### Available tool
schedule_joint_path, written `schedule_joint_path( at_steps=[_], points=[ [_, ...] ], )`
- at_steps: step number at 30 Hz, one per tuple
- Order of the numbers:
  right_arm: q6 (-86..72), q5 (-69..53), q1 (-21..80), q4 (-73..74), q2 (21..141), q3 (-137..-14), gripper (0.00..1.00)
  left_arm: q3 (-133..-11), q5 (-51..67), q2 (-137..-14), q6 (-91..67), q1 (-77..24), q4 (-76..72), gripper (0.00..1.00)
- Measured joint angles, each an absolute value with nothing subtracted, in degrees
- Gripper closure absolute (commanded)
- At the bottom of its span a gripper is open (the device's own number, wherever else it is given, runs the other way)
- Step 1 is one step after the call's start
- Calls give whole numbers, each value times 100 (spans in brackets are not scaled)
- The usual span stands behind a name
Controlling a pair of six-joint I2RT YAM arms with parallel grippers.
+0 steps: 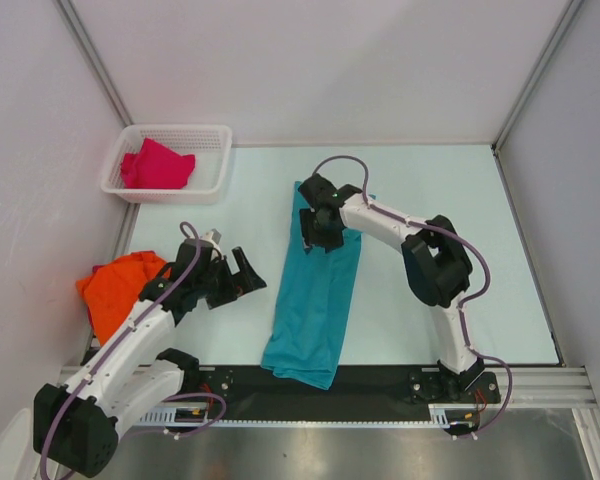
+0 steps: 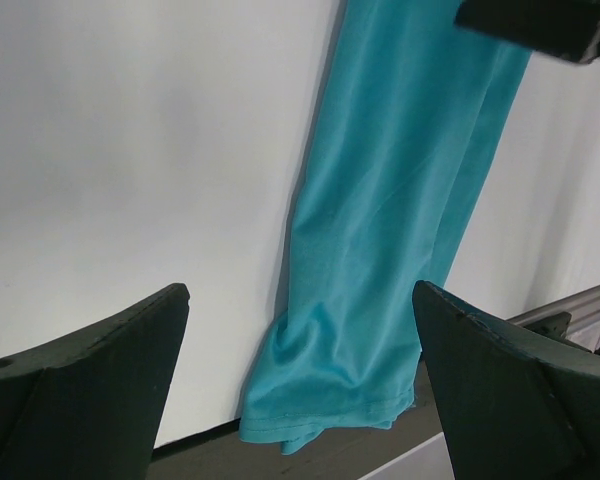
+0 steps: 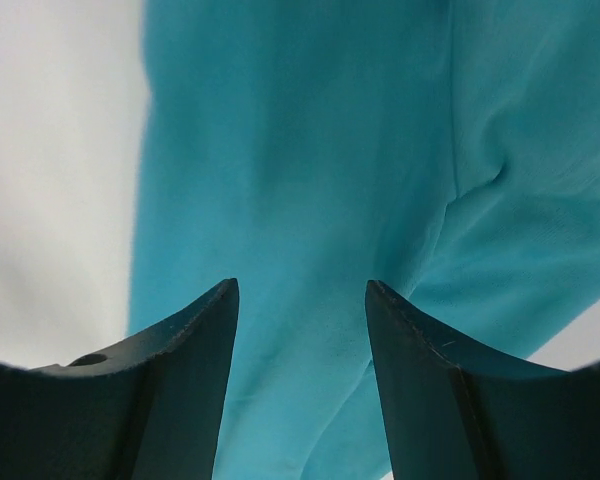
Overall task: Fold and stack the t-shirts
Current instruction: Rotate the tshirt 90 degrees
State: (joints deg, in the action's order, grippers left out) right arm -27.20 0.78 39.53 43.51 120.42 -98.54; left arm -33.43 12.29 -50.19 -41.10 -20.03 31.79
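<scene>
The teal-blue t-shirt (image 1: 315, 290) lies folded into a long strip down the middle of the table, its near end hanging over the front edge; it also shows in the left wrist view (image 2: 390, 230) and in the right wrist view (image 3: 310, 170). My right gripper (image 1: 318, 236) is open just above its far part, jaws apart with cloth below. My left gripper (image 1: 242, 276) is open and empty, left of the strip. The orange t-shirt (image 1: 118, 285) lies bunched at the left edge. The magenta-red t-shirt (image 1: 157, 166) lies in the white basket (image 1: 212, 178).
The white lattice basket stands at the back left corner. A black rail (image 1: 380, 385) runs along the table's front edge. Grey walls enclose the table on the left, back and right.
</scene>
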Motion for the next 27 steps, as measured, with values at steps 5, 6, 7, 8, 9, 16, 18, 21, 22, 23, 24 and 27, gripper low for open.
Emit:
schedule_joint_path(
  at_steps=[5,6,7,8,9,16,18,21,22,23,24,27],
  points=[
    [-2967,108,4012,4309,12044,-9419,41,-3343,1269,-4971,-4112,-1975,3170,0],
    [-3004,119,4012,4281,12044,-9393,41,-3343,1271,-4971,-4112,-1968,3162,0],
    [-3030,130,4012,4257,12044,-9373,41,-3343,1275,-4971,-4110,-1959,3155,0],
    [-3052,137,4012,4230,12044,-9354,41,-3341,1286,-4971,-4110,-1951,3142,0],
    [-3087,154,4012,4228,12046,-9338,41,-3341,1293,-4971,-4110,-1940,3133,0],
    [-3188,220,3944,4440,12429,-9703,40,-3341,1409,-5002,-4097,-1811,3122,0],
    [-3216,180,3905,4685,12613,-9992,40,-3341,1431,-5024,-4093,-1743,3122,0],
    [-3262,45,3793,4969,12853,-10392,40,-3341,1485,-5063,-4086,-1643,3122,0],
    [-3277,-16,3736,5035,12934,-10521,40,-3341,1509,-5078,-4082,-1621,3122,0],
    [-3286,-82,3675,5111,13006,-10659,40,-3341,1533,-5103,-4064,-1594,3122,0],
    [-3286,-132,3607,5164,13093,-10805,40,-3341,1551,-5129,-4047,-1570,3122,0],
    [-3277,-244,3395,5290,13358,-11236,40,-3343,1592,-5245,-4016,-1503,3120,0]
  ],
)
